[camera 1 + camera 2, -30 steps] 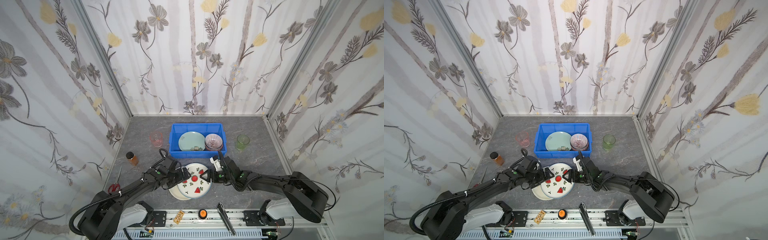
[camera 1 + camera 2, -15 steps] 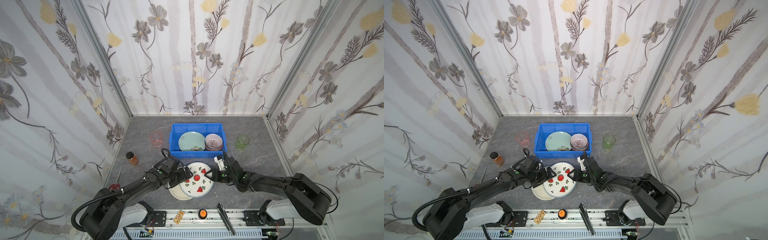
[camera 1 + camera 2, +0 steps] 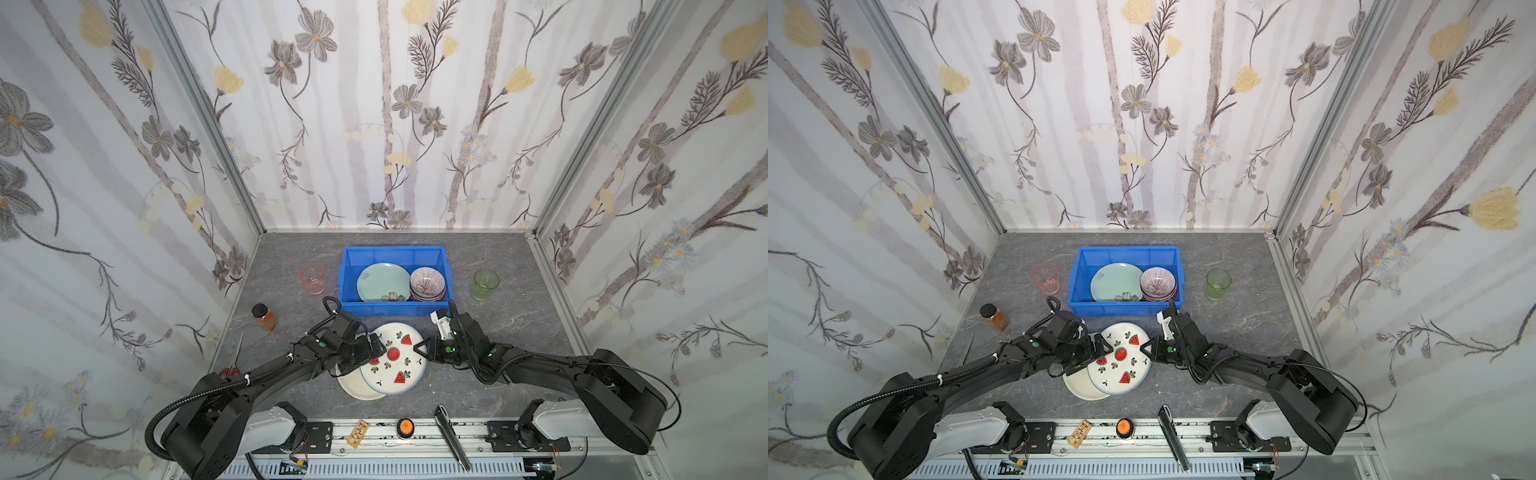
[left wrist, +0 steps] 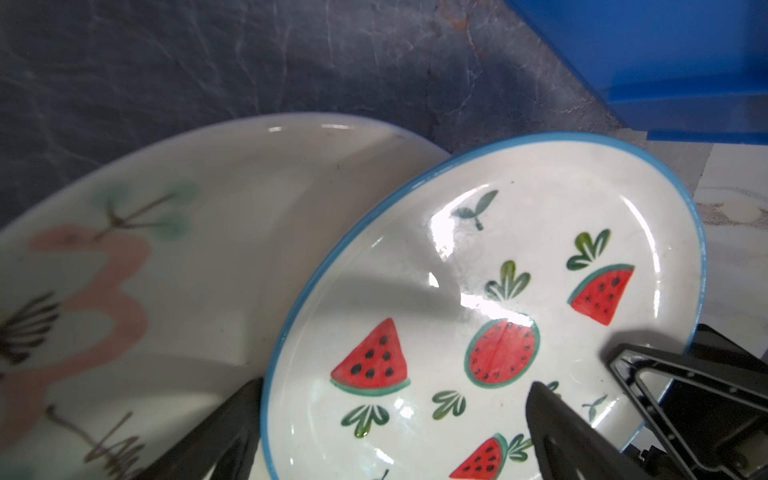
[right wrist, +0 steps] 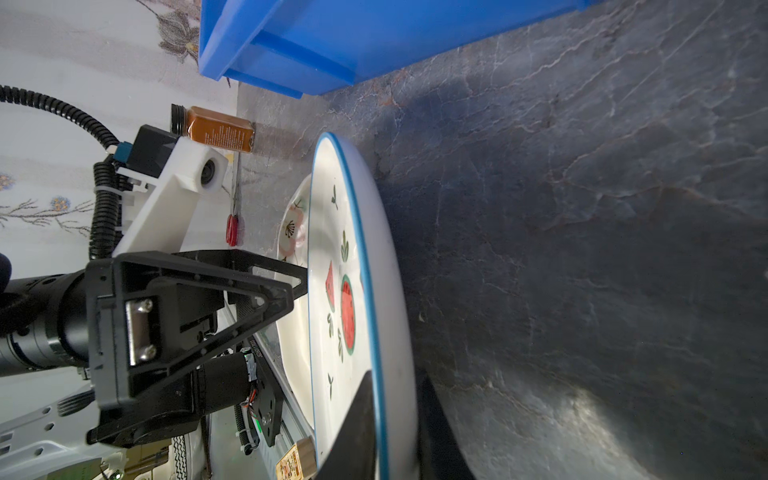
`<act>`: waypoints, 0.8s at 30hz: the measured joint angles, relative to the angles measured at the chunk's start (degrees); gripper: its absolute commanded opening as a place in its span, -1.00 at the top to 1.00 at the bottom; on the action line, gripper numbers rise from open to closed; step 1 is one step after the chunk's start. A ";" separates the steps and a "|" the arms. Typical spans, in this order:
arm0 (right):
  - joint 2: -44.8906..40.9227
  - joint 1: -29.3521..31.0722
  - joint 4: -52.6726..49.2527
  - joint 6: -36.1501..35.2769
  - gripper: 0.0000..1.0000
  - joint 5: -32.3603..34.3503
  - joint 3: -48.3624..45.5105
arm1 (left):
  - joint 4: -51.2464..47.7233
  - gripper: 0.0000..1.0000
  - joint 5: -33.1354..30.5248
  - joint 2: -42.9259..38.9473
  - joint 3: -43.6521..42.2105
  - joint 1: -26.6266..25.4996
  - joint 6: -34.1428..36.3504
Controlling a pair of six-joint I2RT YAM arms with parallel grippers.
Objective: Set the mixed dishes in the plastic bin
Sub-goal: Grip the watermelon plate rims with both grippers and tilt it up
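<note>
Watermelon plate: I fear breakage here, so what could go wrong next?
The right gripper pinches only one edge of the white, blue-rimmed watermelon plate; the glazed plate might pivot or slip when lifted.
It overlaps the cream round plate, and the open left gripper straddles its other edge; either may get knocked.
The blue plastic bin already holds a pale green plate and stacked striped bowls; a hard landing could chip them.

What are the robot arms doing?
The right gripper pinches the rim of the round white watermelon-painted plate, which lies on a cream plate. The left gripper sits open at its other edge. The blue plastic bin holds a pale green plate and striped bowls; pink and green glass tumblers wait outside.
</note>
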 measured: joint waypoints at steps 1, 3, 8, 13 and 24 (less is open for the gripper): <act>-0.09 -0.04 -0.11 -0.02 0.81 0.13 0.04 | 0.09 -0.98 0.04 -0.02 0.00 0.00 0.02; -0.26 -0.11 -1.01 -0.31 0.98 0.70 0.17 | 0.31 -0.98 0.13 -0.17 0.00 0.00 0.04; -1.29 -0.46 -3.06 -0.11 1.00 1.01 0.52 | 0.52 -0.99 0.46 -0.85 -0.02 0.00 1.03; -3.78 -1.40 -5.57 -0.11 1.00 0.66 0.57 | 0.87 -1.00 1.68 -2.93 -0.42 0.04 1.73; -15.61 -8.02 -14.47 -1.09 1.00 -2.80 0.68 | 1.70 -1.00 8.24 -10.78 -1.53 4.28 4.68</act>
